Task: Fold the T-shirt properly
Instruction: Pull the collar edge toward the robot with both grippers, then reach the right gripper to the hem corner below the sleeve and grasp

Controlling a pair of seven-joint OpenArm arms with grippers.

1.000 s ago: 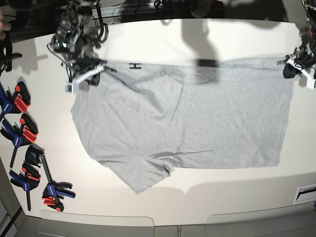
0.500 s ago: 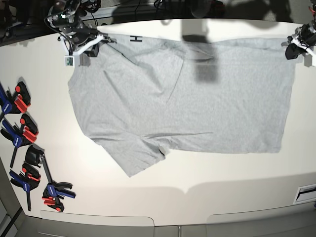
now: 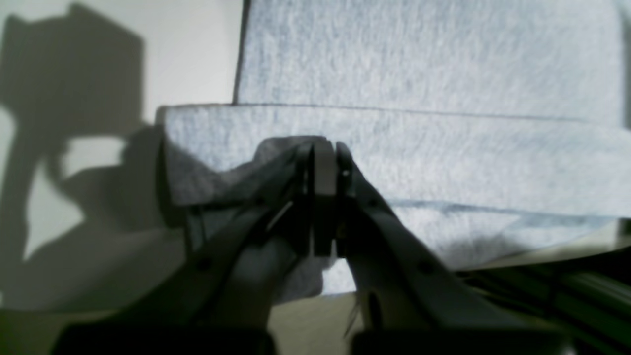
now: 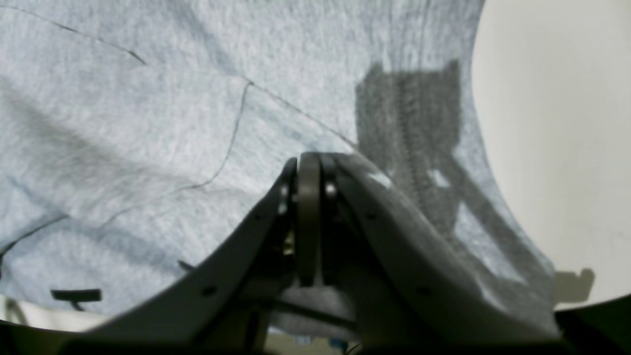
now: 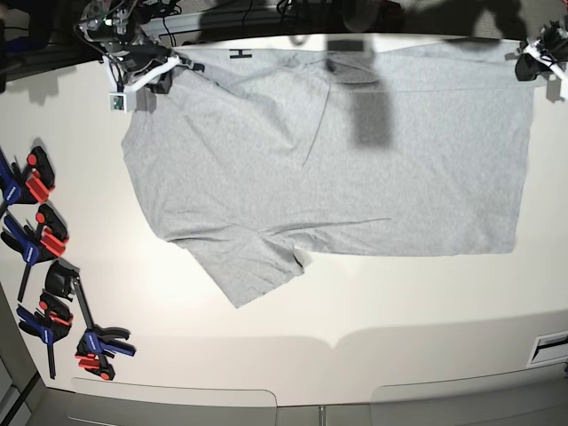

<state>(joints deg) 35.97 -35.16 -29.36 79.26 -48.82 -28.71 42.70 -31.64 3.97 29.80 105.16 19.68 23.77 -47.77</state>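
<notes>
The light grey T-shirt [image 5: 337, 151] lies spread on the white table, plain side up, with a bit of black lettering [image 5: 240, 55] showing at its far edge. One short sleeve [image 5: 248, 271] points toward the table's front. My right gripper [image 5: 164, 73] is at the far left, shut on the T-shirt's shoulder corner; the wrist view shows the fabric [image 4: 148, 123] pinched between its fingertips [image 4: 309, 170]. At the far right my left gripper [image 5: 531, 64] is shut on the hem corner, where the grey cloth [image 3: 394, 148] is folded over at the fingertips [image 3: 323, 148].
Several blue, red and black clamps [image 5: 40, 240] lie along the table's left edge. The table's far edge [image 5: 284, 37] runs just behind both grippers. A small slot plate [image 5: 550, 348] sits at the front right corner.
Both grippers have pulled the T-shirt's top edge toward the far side of the table. The whole shirt has slid that way and lies flatter and more stretched out.
</notes>
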